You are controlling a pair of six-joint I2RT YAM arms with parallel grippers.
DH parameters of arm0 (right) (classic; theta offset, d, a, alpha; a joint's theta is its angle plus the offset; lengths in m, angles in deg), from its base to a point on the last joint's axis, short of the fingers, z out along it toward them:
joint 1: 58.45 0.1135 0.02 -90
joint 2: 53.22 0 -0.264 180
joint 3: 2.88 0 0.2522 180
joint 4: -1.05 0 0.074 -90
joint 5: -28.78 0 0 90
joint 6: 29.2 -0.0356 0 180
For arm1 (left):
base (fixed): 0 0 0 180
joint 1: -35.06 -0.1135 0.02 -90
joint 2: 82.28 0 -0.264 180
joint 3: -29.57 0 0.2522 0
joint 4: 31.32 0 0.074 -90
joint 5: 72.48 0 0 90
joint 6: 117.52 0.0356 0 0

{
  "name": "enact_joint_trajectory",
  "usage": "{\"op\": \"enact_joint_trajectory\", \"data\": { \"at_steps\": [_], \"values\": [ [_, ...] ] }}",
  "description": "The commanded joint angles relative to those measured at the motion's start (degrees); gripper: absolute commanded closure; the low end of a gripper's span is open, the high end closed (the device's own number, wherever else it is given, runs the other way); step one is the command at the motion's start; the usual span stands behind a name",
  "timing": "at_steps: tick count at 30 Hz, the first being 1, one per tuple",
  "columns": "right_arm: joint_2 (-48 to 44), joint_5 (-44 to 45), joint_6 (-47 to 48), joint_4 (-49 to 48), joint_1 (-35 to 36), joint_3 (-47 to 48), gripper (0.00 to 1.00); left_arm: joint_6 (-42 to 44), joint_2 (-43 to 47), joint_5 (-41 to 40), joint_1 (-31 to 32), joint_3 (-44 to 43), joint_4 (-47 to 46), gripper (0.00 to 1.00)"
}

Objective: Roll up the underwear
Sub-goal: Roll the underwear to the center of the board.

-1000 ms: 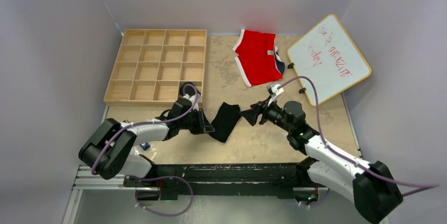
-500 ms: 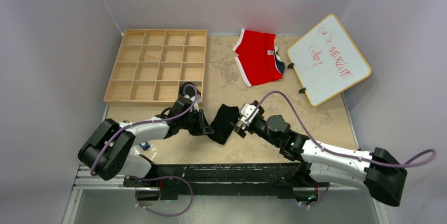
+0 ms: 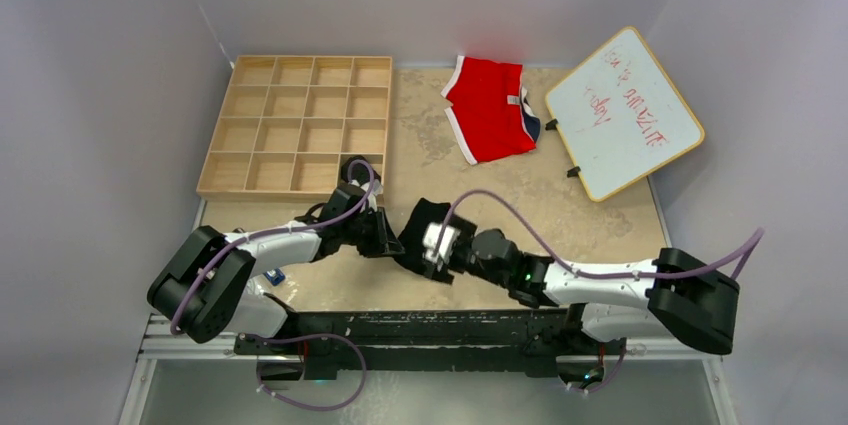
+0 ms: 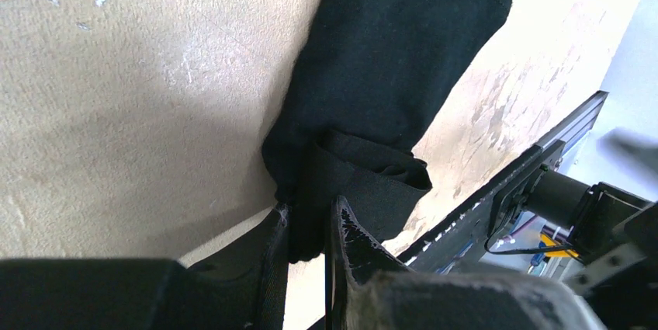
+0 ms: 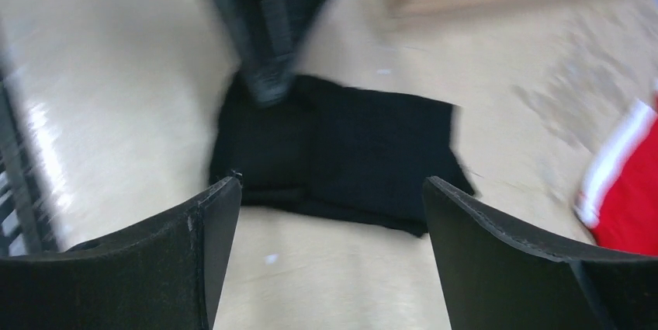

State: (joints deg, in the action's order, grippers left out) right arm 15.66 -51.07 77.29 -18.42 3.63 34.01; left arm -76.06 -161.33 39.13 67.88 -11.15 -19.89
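Note:
One piece of black underwear (image 3: pixel 418 222) lies folded on the table's near middle; a second black piece shows in the tray's near right compartment. My left gripper (image 3: pixel 392 242) is shut on its near left corner, and in the left wrist view the fingers (image 4: pixel 273 244) pinch a fold of the underwear (image 4: pixel 396 58). My right gripper (image 3: pixel 434 245) is open and hovers over the cloth's near right edge. In the right wrist view, which is blurred, the gripper (image 5: pixel 332 184) is wide open and empty, with the underwear (image 5: pixel 349 147) just beyond the fingertips and the left gripper (image 5: pixel 268 74) at its far corner.
A wooden grid tray (image 3: pixel 295 125) stands at the back left, close behind the left arm. Red briefs with white trim (image 3: pixel 490 110) lie at the back middle. A whiteboard (image 3: pixel 622 110) leans at the back right. The table's front rail (image 3: pixel 430 325) runs just below both grippers.
My right arm has swung left, from the right of the underwear to above its near right edge, with its gripper open. The left gripper has stayed in place, shut on the cloth.

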Motion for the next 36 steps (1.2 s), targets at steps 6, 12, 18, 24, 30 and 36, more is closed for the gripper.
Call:
{"op": "enact_joint_trajectory", "data": {
  "at_steps": [6, 12, 18, 24, 30, 36],
  "values": [
    [5.62, -15.15, 17.41, -4.44, 6.70, -0.19, 0.25, -0.19, 0.48, -0.90, 0.24, -1.88, 1.26, 0.96],
    [12.82, -13.65, 19.93, -7.80, 8.20, 1.04, 0.38, -0.27, 0.47, -0.69, 0.27, -2.20, 2.04, 0.96],
    [18.64, -5.04, 20.16, -8.74, 8.22, 2.96, 0.41, -0.40, 0.47, -0.25, 0.29, -2.31, 2.22, 0.96],
    [21.80, -1.84, 17.78, -8.16, 8.32, 2.51, 0.51, 0.30, 0.52, -0.36, 0.31, -2.97, 4.59, 0.96],
    [21.21, 3.54, 14.38, -8.90, 8.31, 0.20, 0.64, 0.12, 1.44, -1.27, 0.23, -2.88, 5.34, 0.95],
    [22.83, -0.69, 8.61, -5.50, 8.23, 1.78, 0.94, -1.16, 2.83, 1.50, 0.24, -1.29, 3.21, 0.83]
  ]
}}
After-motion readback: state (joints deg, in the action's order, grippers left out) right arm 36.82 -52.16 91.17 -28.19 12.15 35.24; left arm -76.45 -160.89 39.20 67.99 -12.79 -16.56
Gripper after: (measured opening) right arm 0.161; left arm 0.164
